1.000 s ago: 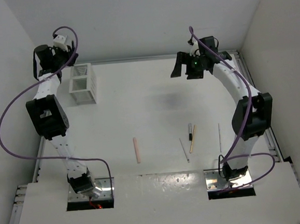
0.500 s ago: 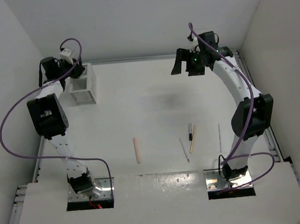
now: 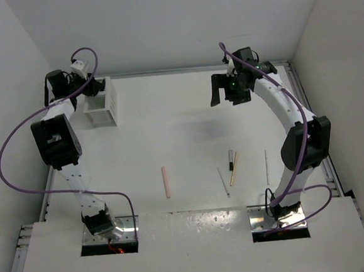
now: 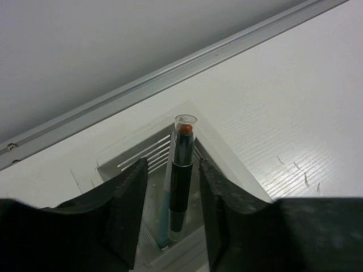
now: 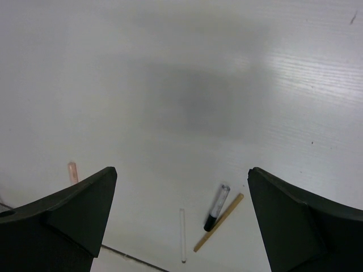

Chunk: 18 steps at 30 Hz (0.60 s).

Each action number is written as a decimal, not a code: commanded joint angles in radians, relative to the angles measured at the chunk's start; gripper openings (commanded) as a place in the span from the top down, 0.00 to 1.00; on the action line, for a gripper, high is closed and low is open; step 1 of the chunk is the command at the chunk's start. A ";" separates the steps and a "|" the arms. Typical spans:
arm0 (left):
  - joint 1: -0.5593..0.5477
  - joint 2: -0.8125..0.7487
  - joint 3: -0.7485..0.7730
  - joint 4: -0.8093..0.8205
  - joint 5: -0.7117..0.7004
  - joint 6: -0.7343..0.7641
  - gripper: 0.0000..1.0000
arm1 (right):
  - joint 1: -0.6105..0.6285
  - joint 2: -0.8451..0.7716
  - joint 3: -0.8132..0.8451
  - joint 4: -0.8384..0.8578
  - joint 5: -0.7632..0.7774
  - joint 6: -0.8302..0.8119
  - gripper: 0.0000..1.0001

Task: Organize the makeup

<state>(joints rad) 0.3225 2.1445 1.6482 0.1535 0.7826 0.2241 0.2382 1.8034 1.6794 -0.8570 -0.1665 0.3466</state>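
My left gripper hangs over the back compartment of the white slatted box, at the table's far left. Its jaws are open, with a gap on each side of a black stick with a clear cap. That stick stands in the compartment beside a pale blue stick. On the table lie a pink stick, a thin white stick, a tan wooden stick and a short black-and-white stick. My right gripper hangs high at the back right, wide open and empty.
The box stands against the back left corner by the table's raised rail. A faint thin line shows on the table near the right arm. Both arm bases sit at the near edge.
The left gripper moved over the box and its jaws parted, letting go of the black stick. The right gripper drifted slightly toward the near side.
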 commanded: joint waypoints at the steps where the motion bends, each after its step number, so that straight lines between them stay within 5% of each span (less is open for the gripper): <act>1: 0.016 -0.063 0.018 0.014 0.037 0.011 0.50 | 0.006 -0.076 -0.023 -0.007 0.038 -0.015 0.00; 6: 0.016 -0.095 0.080 0.001 0.026 -0.025 0.44 | 0.007 -0.125 -0.064 -0.022 0.089 -0.020 0.00; 13: -0.007 -0.214 0.188 -0.161 -0.108 0.040 0.26 | 0.004 -0.294 -0.335 -0.039 0.268 0.043 0.00; 16: -0.016 -0.273 0.188 -0.196 -0.108 0.040 0.01 | -0.037 -0.352 -0.519 -0.025 0.256 0.057 0.14; 18: -0.016 -0.319 0.188 -0.227 -0.076 0.022 0.01 | -0.098 -0.346 -0.590 -0.020 0.214 0.069 0.27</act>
<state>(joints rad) 0.3153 1.9266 1.7943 -0.0250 0.6846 0.2504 0.2062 1.4631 1.1748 -0.8764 0.0357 0.3756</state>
